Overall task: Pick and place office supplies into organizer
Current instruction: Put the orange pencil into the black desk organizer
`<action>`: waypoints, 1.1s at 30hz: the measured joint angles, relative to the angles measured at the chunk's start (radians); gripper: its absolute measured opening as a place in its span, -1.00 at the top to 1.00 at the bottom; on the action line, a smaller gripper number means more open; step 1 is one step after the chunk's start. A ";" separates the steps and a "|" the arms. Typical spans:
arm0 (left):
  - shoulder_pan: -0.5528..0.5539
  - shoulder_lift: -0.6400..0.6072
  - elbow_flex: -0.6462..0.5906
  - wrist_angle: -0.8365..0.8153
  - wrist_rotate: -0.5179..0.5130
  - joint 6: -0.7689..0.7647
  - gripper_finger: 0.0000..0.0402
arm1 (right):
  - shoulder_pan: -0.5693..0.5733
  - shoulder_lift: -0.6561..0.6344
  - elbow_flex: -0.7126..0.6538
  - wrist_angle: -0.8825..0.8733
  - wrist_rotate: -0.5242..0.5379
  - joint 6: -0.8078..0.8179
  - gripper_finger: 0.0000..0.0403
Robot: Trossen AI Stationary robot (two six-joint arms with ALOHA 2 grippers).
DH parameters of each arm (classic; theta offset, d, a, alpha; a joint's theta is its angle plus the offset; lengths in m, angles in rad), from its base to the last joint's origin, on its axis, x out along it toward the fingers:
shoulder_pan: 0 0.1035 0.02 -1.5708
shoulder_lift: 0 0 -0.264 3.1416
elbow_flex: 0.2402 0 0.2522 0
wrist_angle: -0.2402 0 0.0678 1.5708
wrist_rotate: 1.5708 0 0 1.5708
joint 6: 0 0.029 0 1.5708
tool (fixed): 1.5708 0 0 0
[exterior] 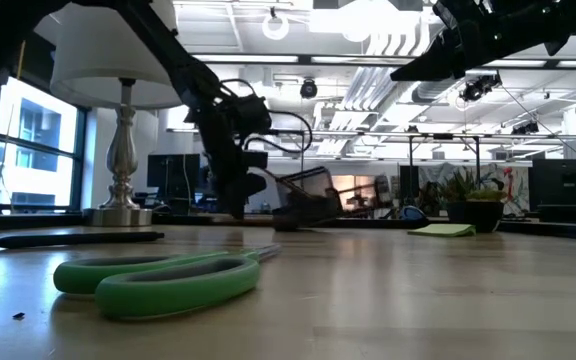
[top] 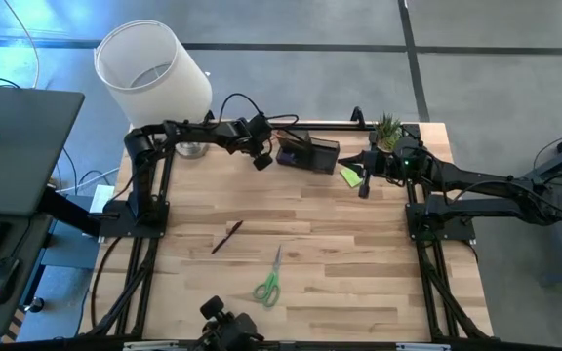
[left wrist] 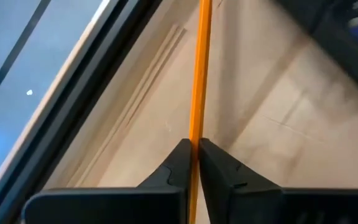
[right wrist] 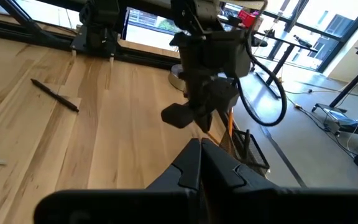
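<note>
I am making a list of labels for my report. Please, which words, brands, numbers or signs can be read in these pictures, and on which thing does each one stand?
None can be read.
organizer: no label visible.
scissors: no brand visible.
orange pencil: no print visible.
Room beyond the table: signs, if any, too blurred to read.

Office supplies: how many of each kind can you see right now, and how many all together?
Orange pencil, pinched in the left gripper: 1
Dark pen on the table: 1
Green scissors on the table: 1
Lime-green sticky-note pad beside the organizer: 1
Total: 4
</note>
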 joint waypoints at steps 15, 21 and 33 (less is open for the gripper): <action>-0.107 -0.152 0.000 -0.227 -0.105 -0.011 0.99 | 0.000 0.000 0.000 -0.007 0.005 0.000 1.00; -0.165 -0.198 0.000 -0.268 -0.106 -0.030 0.98 | 0.000 0.000 0.000 -0.007 0.005 0.000 1.00; -0.087 -0.131 -0.019 -0.223 0.067 -0.065 0.59 | 0.000 0.000 0.000 -0.027 -0.001 0.029 1.00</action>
